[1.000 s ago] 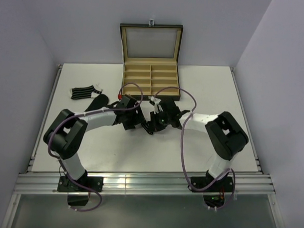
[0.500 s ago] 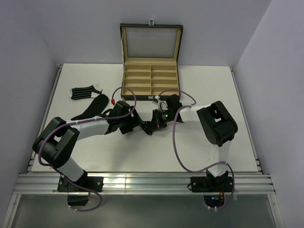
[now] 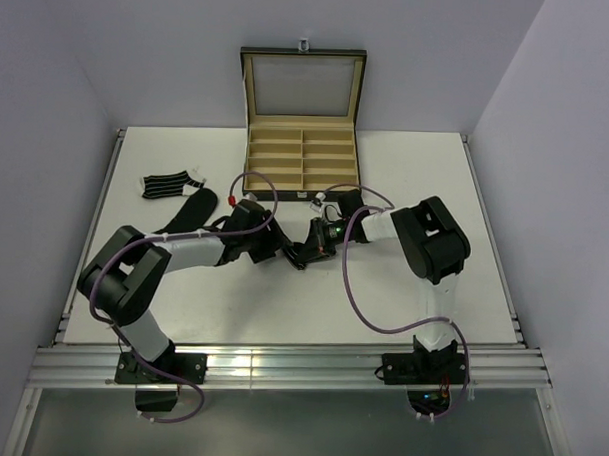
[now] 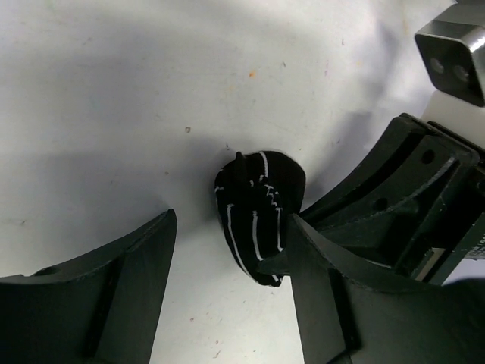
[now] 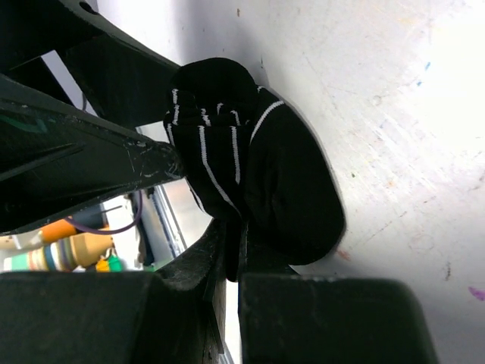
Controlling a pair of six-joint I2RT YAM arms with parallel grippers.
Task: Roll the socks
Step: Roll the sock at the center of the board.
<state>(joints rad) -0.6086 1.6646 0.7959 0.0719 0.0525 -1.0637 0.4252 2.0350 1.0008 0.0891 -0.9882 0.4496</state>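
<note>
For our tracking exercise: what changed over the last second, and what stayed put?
The right arm's elbow swung inward, away from the near edge; the left arm's elbow swung outward, then back. The left gripper and right gripper stayed together at the rolled striped sock. The flat striped sock, black sock and compartmented box did not move.

White arm links (image 3: 189, 246), black joints (image 3: 133, 272), looping purple cables (image 3: 348, 290).

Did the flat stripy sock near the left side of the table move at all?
No. The flat striped sock sits in the same spot as before, just as close to the left edge of the table.
</note>
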